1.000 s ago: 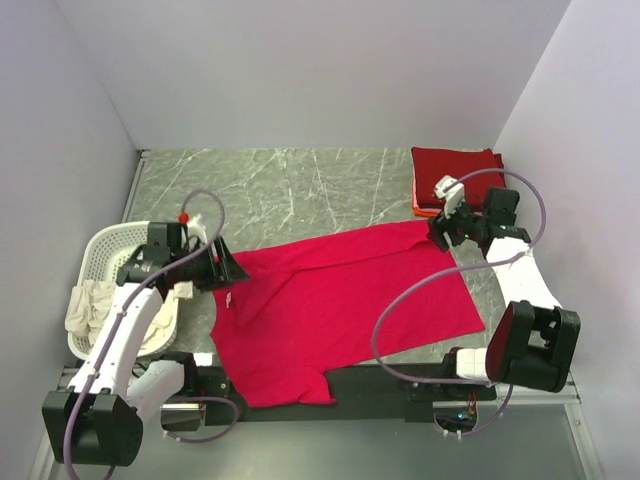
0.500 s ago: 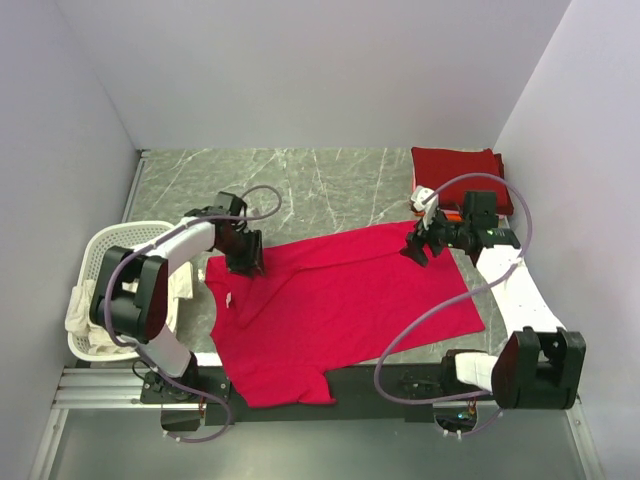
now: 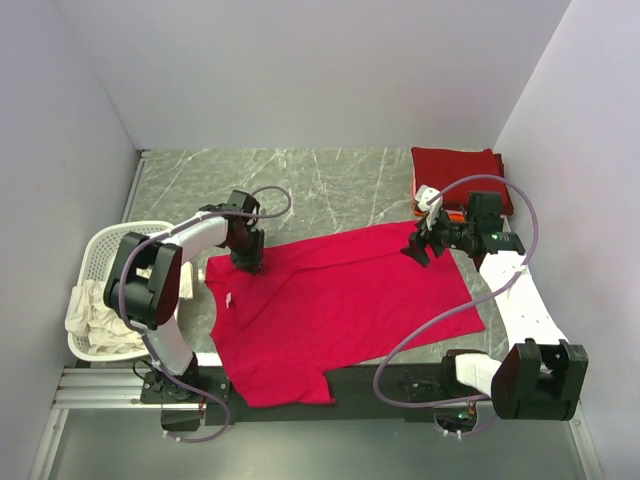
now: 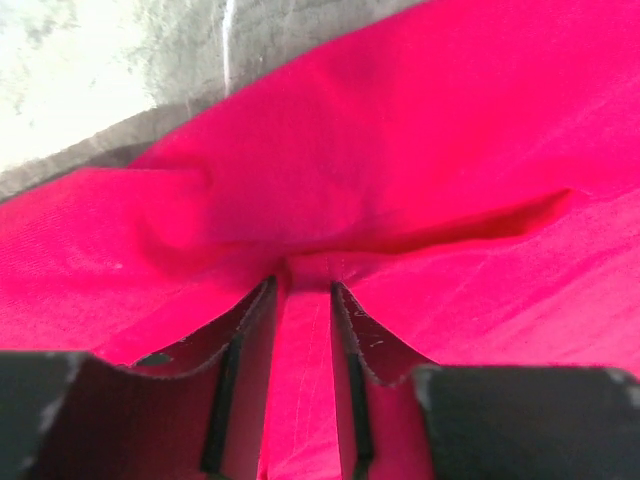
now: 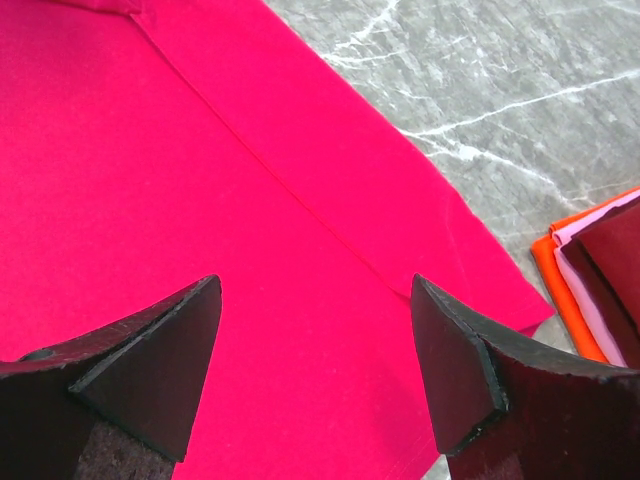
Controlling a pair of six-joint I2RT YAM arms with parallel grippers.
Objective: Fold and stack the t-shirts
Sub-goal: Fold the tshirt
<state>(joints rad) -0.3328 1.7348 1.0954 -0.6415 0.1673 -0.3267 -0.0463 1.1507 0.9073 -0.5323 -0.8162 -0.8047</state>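
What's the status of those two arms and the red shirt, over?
Left gripper pinching a ridge of the crimson t-shirt. Right gripper open over its far right corner. Shirt spread out, unfolded. Nothing in the way; folded stack just beyond.

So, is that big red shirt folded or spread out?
Spread out: the red shirt lies flat across the table, sleeve sticking out.

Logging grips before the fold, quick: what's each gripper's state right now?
left gripper: shut on a pinched-up fold of the crimson t-shirt.
right gripper: open, above the shirt's edge, holding nothing.
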